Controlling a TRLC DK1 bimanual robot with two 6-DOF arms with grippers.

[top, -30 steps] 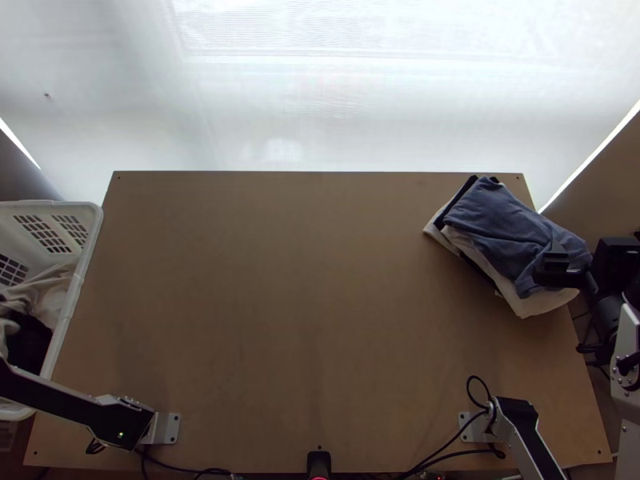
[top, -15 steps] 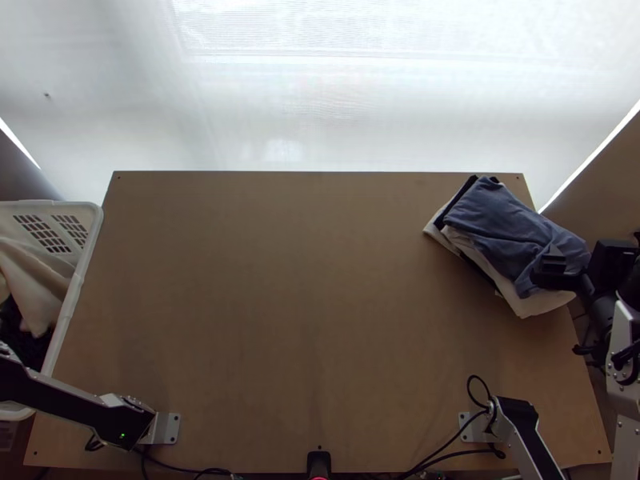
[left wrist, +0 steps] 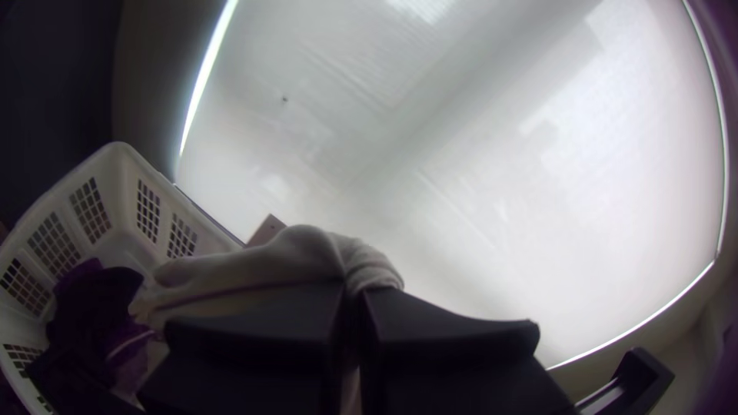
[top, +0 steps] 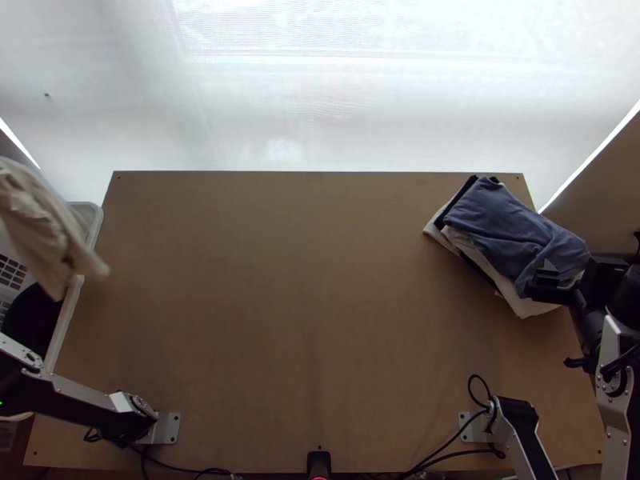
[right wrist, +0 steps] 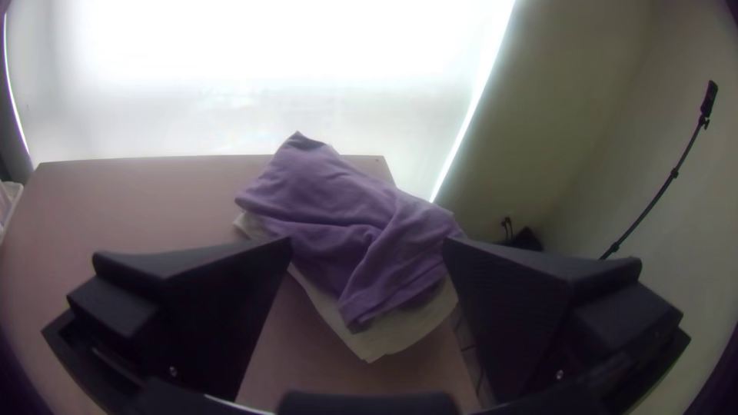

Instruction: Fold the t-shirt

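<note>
Biggest worry: the white plastic laundry basket (top: pixel 68 320) at the left of the top view. The cream, soft-looking fabric garment (top: pixel 36 232), presumably the t-shirt, overlaps its rim there; whether they touch, I can't tell. Carried too low, the cloth could catch on that rim and drag the basket, or pull up the dark garment (top: pixel 30 316) inside.

Next: a poor landing. Set down as bunched as this on the light wooden table (top: pixel 280 304), it would probably lie in a heap, sleeves tucked under, and need spreading before any fold.

Smaller: a slip. The left gripper (left wrist: pixel 352 296), at the lower middle of its wrist view, has its black fingers pinched together on one gathered bit; a heavy swing might work that loose.

Least: the right gripper (right wrist: pixel 367 244) stands wide open over the blue-grey folded cloth (top: pixel 508 228) at right of the top view. A low sweep could disturb that pile.

Garment's looks: long, crumpled bundle, upper left to middle left of the top view, narrowing towards the table's edge. Rounded folds at the grip; one thin dark line along the cloth. No collar or sleeve distinguishable.
</note>
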